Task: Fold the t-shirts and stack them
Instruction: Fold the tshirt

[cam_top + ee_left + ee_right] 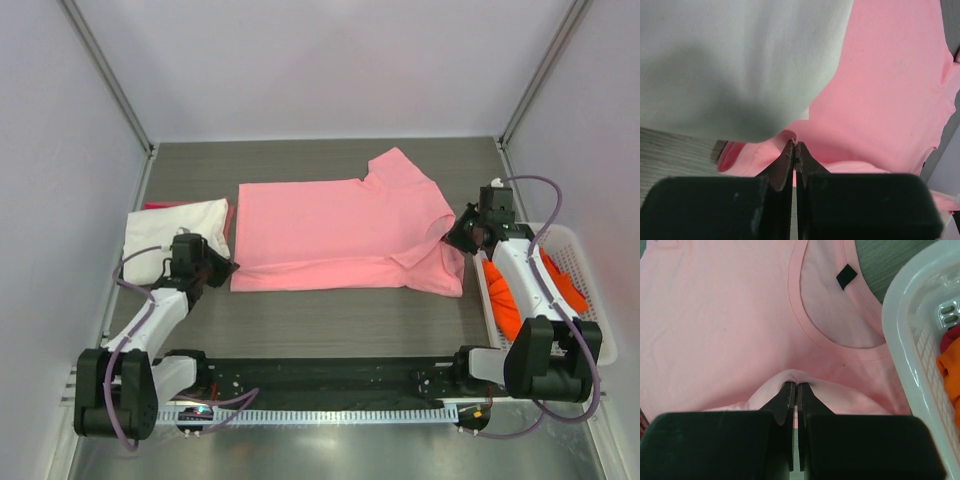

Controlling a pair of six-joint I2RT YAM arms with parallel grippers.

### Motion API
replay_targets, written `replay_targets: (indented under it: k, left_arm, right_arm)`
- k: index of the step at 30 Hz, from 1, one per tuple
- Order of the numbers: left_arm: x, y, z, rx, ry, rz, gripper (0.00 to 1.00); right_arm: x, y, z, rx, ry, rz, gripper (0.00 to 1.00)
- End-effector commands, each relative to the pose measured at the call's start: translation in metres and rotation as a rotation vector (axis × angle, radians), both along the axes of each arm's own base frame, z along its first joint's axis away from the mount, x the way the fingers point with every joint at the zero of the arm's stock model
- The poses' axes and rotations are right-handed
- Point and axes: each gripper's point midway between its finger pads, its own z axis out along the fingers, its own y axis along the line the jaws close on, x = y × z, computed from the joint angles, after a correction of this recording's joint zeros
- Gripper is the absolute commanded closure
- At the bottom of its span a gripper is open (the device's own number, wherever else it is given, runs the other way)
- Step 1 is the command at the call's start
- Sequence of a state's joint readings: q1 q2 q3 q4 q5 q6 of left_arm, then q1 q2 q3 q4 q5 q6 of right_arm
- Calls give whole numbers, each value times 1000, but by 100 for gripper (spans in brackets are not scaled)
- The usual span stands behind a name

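I have both claws pinched on the pink t-shirt [340,235], which lies spread flat on the table [330,320] between them. The left claw [795,147] has its fingers pressed together on a small ridge of the shirt's bottom hem, the cloth bunching up right at the tips. Just above and to the left of that claw sits the folded cream-white t-shirt [175,235], its near edge hanging over the pink hem in the left wrist view. A sliver of red cloth [152,206] peeks out along its far edge. The right claw [794,386] is likewise closed on a raised fold of pink fabric, just short of the neckline. The dark neck label [846,276] lies beyond the tips and a little to the right. Close on that claw's right stands the white mesh basket [900,305], with an orange t-shirt [950,370] crumpled inside.
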State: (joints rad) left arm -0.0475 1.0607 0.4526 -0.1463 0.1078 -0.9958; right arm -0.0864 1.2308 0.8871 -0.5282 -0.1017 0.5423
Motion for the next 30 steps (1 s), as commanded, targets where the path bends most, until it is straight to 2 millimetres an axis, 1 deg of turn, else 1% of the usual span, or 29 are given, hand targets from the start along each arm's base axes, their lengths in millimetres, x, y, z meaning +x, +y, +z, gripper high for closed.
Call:
replay_targets:
  k: [1,5,9,14,15,16,19,22,24,25,26,28,29,30]
  left_arm:
    - [28,-4,21,-2,-86,5,100]
    - [35,0,19,23,-82,21,100]
    - [44,4,27,39,-97,33,100]
    - [47,9,32,57,-109,58,100]
    - [47,9,33,55,-112,59,100]
    - [46,9,30,56,-106,59,100]
    - [50,8,29,52,-108,59,100]
    - [54,5,23,40,-96,53,100]
    - [56,5,15,41,-75,49,100]
    - [62,4,18,39,-95,49,100]
    - [65,4,15,42,-85,47,100]
    - [71,5,13,53,-81,45,100]
    - [76,3,11,54,-75,37,100]
    - [80,4,12,57,-82,39,100]
  right_arm:
    - [27,-8,27,-62,-94,8,99]
    - [35,-9,27,-62,-88,10,99]
    - [44,-7,22,-55,-78,21,99]
    - [52,-1,18,-58,-66,41,99]
    - [55,0,20,-62,-71,44,99]
    - [56,1,16,-72,-58,45,99]
    - [61,1,17,-80,-56,46,99]
    - [68,1,17,-94,-55,41,99]
    - [75,0,18,-101,-53,37,98]
    - [77,0,18,-104,-53,34,98]
    - [81,0,21,-106,-60,32,98]
    - [87,0,17,-104,-46,33,96]
    - [94,1,23,-105,-63,34,95]
    - [98,1,19,-103,-51,33,89]
